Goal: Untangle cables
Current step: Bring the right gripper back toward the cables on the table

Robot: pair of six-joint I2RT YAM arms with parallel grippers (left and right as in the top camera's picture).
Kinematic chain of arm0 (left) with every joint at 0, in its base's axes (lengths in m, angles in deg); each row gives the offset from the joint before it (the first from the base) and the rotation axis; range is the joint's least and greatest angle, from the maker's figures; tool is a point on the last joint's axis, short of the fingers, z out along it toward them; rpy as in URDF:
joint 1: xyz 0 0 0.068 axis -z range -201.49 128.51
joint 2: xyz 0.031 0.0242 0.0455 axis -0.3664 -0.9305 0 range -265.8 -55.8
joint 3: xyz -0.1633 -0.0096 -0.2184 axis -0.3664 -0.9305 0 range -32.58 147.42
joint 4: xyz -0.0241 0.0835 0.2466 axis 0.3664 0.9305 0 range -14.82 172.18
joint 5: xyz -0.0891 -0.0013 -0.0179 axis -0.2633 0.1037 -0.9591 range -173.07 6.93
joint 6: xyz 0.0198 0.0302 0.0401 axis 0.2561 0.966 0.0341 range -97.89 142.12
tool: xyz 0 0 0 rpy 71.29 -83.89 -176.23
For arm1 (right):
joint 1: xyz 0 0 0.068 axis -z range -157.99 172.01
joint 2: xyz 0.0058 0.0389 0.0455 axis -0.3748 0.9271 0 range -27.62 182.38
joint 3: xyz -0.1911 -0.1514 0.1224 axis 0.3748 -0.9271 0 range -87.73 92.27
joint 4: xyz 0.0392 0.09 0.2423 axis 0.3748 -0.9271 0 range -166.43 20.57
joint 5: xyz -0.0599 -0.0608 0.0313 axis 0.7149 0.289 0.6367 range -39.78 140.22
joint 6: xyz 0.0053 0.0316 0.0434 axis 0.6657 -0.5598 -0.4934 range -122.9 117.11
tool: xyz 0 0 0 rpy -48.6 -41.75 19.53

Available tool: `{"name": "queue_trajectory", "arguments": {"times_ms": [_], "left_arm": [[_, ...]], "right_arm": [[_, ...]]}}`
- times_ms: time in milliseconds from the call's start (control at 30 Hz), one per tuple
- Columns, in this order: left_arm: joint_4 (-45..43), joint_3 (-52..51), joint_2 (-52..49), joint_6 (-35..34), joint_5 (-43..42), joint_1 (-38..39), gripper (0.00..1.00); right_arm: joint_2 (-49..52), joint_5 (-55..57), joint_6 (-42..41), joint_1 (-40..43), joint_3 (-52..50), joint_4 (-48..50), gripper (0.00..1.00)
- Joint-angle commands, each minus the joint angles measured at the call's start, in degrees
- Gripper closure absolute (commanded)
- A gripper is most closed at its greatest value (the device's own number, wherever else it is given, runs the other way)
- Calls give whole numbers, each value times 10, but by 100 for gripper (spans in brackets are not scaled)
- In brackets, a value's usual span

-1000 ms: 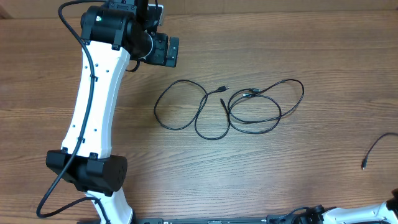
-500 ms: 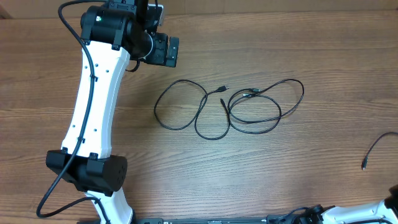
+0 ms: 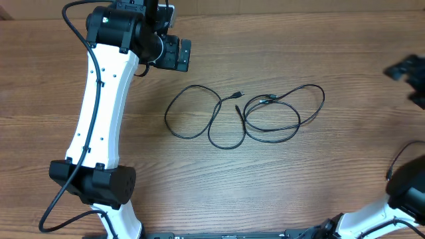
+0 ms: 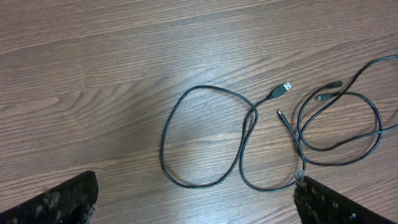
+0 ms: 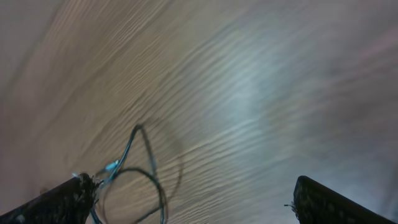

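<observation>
1. A wood-grain table (image 3: 345,40) fills the overhead view and carries everything in the scene.
2. The white-and-black left arm (image 3: 99,106) stretches from the near edge toward the far left of the table, its wrist turned toward the middle.
3. The right arm (image 3: 406,192) shows only at the right edge, with a blurred dark part above it.
4. The left gripper (image 4: 194,190) hangs with its jaws spread wide and nothing between them; its right-hand finger (image 4: 336,202) sits just beside the low bend of one cord in the wrist view.
5. The right gripper (image 5: 193,193) is also spread wide and holds nothing, above blurred tabletop.
6. The cables (image 3: 244,125) lie at the table's centre, well apart from both arms: one cord forms a loop on the left, the other makes overlapping loops on the right, and the two cross where they meet.
7. A separate thin cord (image 3: 400,157) curves near the right edge, away from the rest.
8. A silver-tipped plug (image 4: 283,88) lies between the two sets of loops, with two dark cord ends (image 4: 328,90) just beside it.
</observation>
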Motion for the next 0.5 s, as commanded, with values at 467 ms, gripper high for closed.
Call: {"name": "queue_trajectory", "arguments": {"times_ms": [467], "left_arm": [[-1, 8, 12, -8, -6, 0, 0]], "right_arm": [[-7, 16, 19, -190, -191, 131, 0]]}}
